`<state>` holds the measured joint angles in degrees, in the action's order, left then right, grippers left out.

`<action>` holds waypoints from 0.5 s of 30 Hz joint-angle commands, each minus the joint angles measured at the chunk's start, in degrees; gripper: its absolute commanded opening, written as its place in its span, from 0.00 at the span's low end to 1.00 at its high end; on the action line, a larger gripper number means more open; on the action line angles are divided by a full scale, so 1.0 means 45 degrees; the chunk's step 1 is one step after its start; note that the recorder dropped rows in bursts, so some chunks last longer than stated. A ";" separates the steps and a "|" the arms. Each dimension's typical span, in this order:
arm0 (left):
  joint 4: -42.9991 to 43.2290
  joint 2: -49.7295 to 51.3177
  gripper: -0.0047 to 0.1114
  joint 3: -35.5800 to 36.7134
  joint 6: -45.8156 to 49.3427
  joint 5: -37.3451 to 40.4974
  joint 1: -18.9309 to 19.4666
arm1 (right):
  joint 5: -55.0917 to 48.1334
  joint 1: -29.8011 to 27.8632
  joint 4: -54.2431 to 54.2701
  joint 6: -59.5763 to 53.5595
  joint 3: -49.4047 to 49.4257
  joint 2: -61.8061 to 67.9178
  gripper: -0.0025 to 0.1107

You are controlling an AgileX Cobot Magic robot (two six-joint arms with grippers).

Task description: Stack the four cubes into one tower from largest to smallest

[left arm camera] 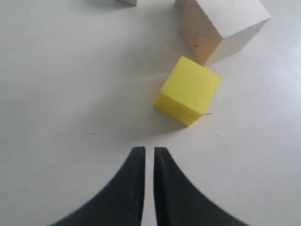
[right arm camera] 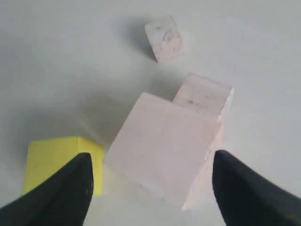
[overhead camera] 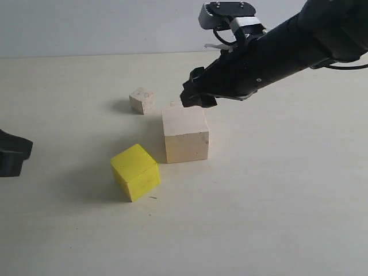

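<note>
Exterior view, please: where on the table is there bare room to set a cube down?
Wide bare table right of the large wood cube and in front of the yellow cube. Crowded where those two nearly meet, and behind the large cube under the right arm.

this looks like a robot lab or test bench. a black robot arm (overhead camera: 270, 57) with a grey camera unit (overhead camera: 221, 14) on its wrist reaches over a plain pale table (overhead camera: 287, 218). part of a second black arm (overhead camera: 11, 154) shows at the left edge of the exterior view. behind the table is a bare light wall (overhead camera: 86, 26). on the table lie simple test blocks: a yellow cube (overhead camera: 135, 171) and bare wood cubes (overhead camera: 185, 135), close together under even indoor light.
</note>
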<state>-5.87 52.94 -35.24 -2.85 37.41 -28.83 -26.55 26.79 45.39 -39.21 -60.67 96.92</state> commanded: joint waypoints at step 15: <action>-0.6003 0.5062 0.74 0.0302 0.8343 -0.4887 -0.0062 | -0.2777 -0.0021 -0.2992 0.2858 -0.0071 -0.3661 0.62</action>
<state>-31.08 72.81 -32.51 34.06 18.29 -28.83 -39.40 26.79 32.44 -26.36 -60.67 81.72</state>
